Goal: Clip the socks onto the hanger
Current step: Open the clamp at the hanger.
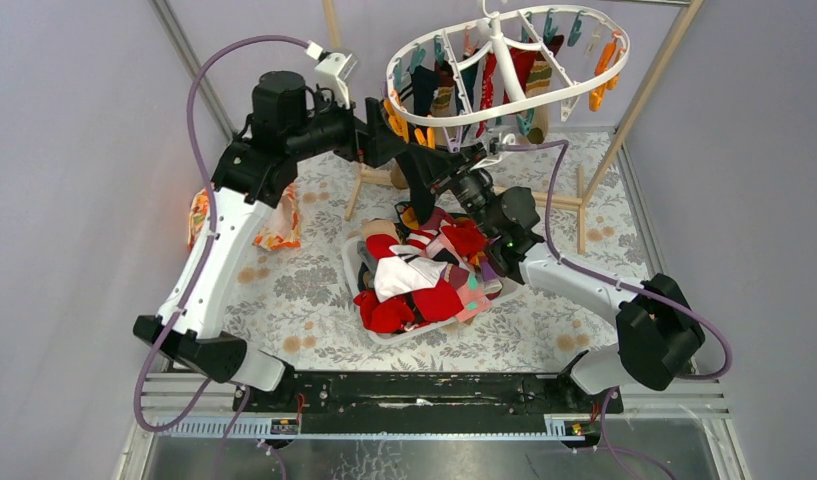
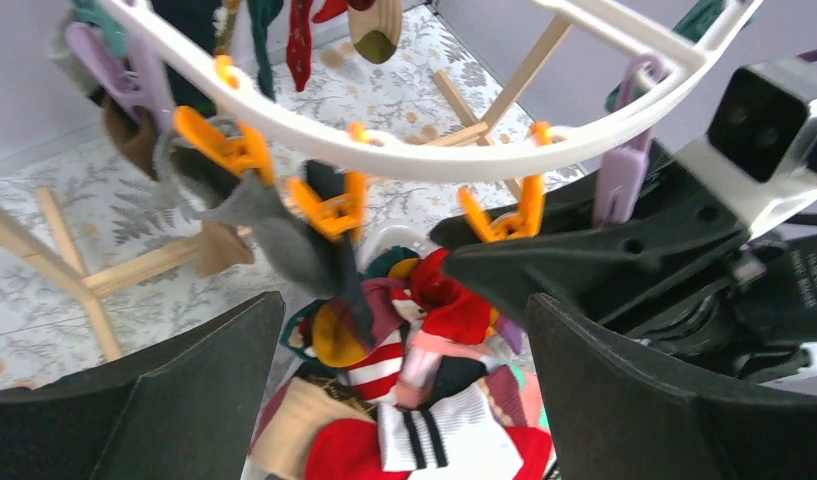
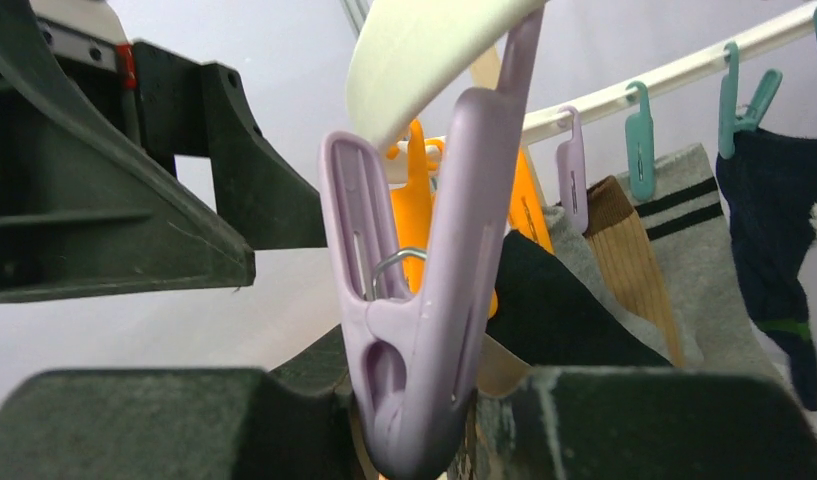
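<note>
The white oval hanger (image 1: 529, 107) hangs at the back with several socks (image 1: 524, 65) clipped on it. More socks (image 1: 414, 275) lie piled in a white basket (image 1: 384, 335). My left gripper (image 1: 402, 145) is open and empty just under the hanger's near left rim (image 2: 384, 155). Its fingers (image 2: 184, 390) straddle the view of the sock pile (image 2: 454, 420) far below. My right gripper (image 3: 414, 400) is shut on the lower end of a lilac clip (image 3: 424, 280) on the near rim (image 3: 424, 40). It also shows in the left wrist view (image 2: 544, 260). A dark grey sock (image 2: 284, 230) hangs from orange clips (image 2: 329, 205).
The light wooden frame (image 1: 574, 200) stands behind the basket under the hanger. An orange floral cloth (image 1: 279, 225) lies at the left beside my left arm. Grey walls close in both sides. Teal clips (image 3: 639, 140) hold striped and navy socks (image 3: 684, 240) further along the rim.
</note>
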Robot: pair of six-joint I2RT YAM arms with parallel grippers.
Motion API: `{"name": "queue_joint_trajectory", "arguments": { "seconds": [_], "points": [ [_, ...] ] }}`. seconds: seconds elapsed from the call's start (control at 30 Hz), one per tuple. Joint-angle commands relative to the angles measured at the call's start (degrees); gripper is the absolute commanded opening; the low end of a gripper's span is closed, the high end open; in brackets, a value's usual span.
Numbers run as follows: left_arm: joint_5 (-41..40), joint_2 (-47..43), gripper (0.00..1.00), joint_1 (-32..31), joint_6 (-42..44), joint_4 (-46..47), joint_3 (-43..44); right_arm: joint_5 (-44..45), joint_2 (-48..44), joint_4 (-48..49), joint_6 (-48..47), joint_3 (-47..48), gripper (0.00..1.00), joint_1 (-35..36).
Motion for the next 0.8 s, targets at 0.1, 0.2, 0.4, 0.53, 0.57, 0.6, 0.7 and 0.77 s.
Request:
{"name": "queue_joint_trajectory", "arguments": {
  "seconds": [0.1, 0.2, 0.4, 0.53, 0.57, 0.6, 0.7, 0.77],
  "points": [
    [-3.3, 4.1, 0.99, -4.7, -8.1, 2.7, 4.1, 4.3, 1.8, -0.1, -5.5, 2.8, 0.06, 1.9],
    [-3.5, 4.3, 0.98, -5.0, -10.1, 4.5, 2.5, 4.5, 1.9, 0.1, -5.7, 3.0, 0.06, 2.1],
    [-1.0, 5.3, 0.93, -5.2, -13.5, 7.6, 2.0, 4.2, 2.8, -0.5, -6.4, 4.1, 0.06, 2.8],
    [1.1, 6.9, 0.85, -5.1, -14.7, 8.3, 3.4, 4.0, 3.3, -0.8, -6.6, 4.4, 0.06, 3.3],
    [1.5, 7.2, 0.84, -5.2, -14.9, 8.6, 3.4, 4.0, 3.4, -0.8, -6.7, 4.4, 0.06, 3.3],
    [1.5, 7.3, 0.82, -5.1, -15.0, 8.8, 3.4, 3.9, 3.5, -0.9, -6.7, 4.5, 0.05, 3.5],
    [1.6, 7.9, 0.77, -5.1, -15.0, 8.9, 3.4, 4.0, 3.9, -1.0, -6.9, 4.6, 0.05, 3.9],
    [1.6, 8.2, 0.74, -5.1, -15.0, 9.2, 3.6, 4.2, 4.2, -1.2, -7.1, 4.7, 0.05, 4.2]
  ]
}}
